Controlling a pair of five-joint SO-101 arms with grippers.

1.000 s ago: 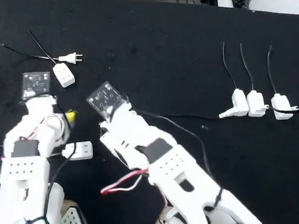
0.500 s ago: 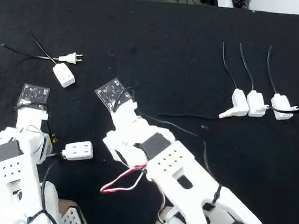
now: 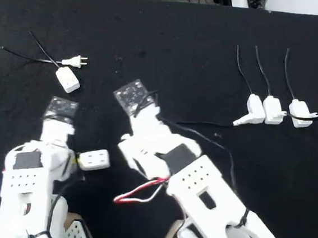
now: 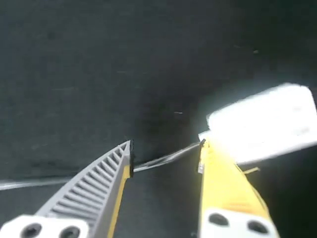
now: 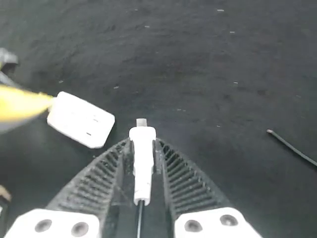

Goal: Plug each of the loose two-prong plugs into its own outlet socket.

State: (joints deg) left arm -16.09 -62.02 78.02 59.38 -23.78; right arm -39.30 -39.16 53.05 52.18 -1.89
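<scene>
Plug (image 5: 142,168) clenched in my right pincer (image 5: 143,145), near the socket (image 5: 80,126) on the surface (image 3: 170,58); left pincer (image 4: 166,146) released beside it. I'd square prongs to slots, then push gently.

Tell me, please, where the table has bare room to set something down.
The widest bare patch is the far middle of the table, between the loose plug and the three plugged sockets. Another lies near right, below those sockets. It is crowded near left, with both arms, the outlet socket and the right gripper, jaws shut on a plug.
</scene>
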